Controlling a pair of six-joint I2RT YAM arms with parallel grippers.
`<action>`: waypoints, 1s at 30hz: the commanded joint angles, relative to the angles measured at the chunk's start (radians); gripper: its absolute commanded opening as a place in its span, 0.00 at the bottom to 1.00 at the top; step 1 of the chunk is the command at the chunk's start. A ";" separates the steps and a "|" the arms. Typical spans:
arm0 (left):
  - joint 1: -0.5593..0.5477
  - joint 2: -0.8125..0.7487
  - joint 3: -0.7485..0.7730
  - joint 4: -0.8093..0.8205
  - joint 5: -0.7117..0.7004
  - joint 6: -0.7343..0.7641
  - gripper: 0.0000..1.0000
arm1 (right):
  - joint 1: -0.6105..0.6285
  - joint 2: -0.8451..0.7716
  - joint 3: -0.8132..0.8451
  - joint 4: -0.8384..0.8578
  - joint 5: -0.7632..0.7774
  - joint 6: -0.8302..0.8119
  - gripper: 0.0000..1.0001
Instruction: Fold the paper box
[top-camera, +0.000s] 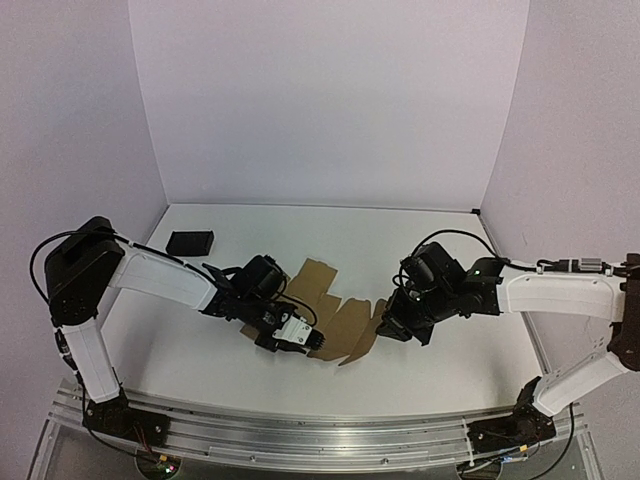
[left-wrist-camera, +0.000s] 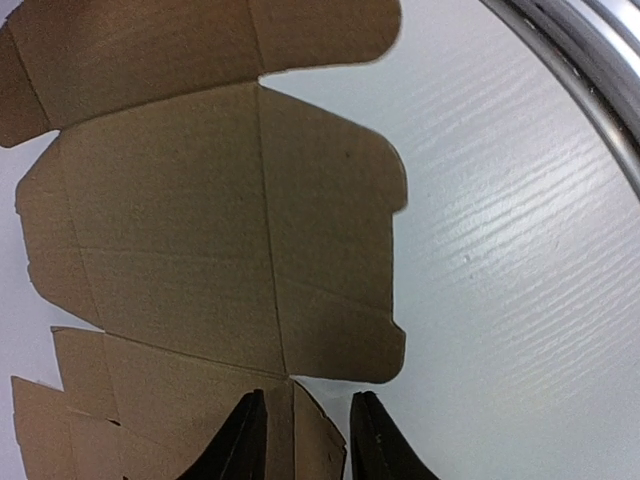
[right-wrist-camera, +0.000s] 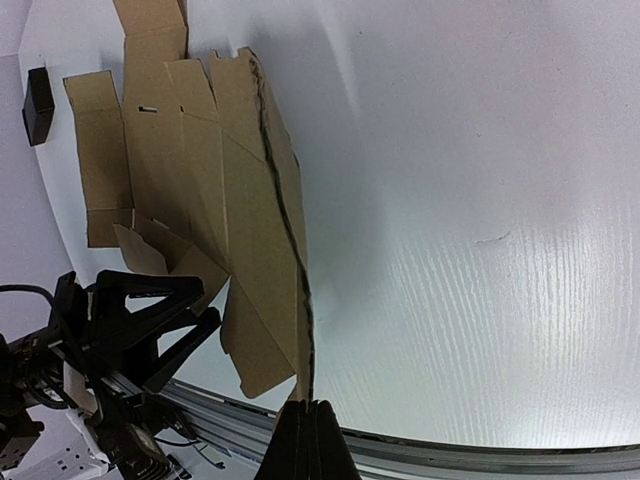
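- Left gripper (left-wrist-camera: 305, 432): at the near edge of the paper box (top-camera: 340, 312), fingers partly apart astride a flap; I cannot tell if it grips.
- Right gripper (right-wrist-camera: 305, 425): pressed together, pinching the box's lifted right edge.
- Paper box: unfolded sheet between both grippers.
- Black block (top-camera: 190, 242): well beyond the box's far-left corner.

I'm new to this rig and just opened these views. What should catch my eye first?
A flat, brown, die-cut paper box lies mid-table between the two arms. The right pincer is shut on its right edge and tilts that side up off the white table. The left pincer sits over a flap at its near left, jaws apart. A small black block rests at the far left.
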 joint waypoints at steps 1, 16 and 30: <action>0.002 0.013 -0.008 0.034 -0.037 0.012 0.27 | -0.002 -0.009 0.030 -0.010 0.000 0.009 0.00; 0.002 0.022 0.002 0.046 -0.040 0.004 0.00 | -0.003 -0.006 0.001 -0.009 -0.013 0.010 0.00; 0.002 -0.003 0.021 0.071 0.030 -0.115 0.00 | -0.004 0.068 -0.037 0.005 -0.020 0.002 0.47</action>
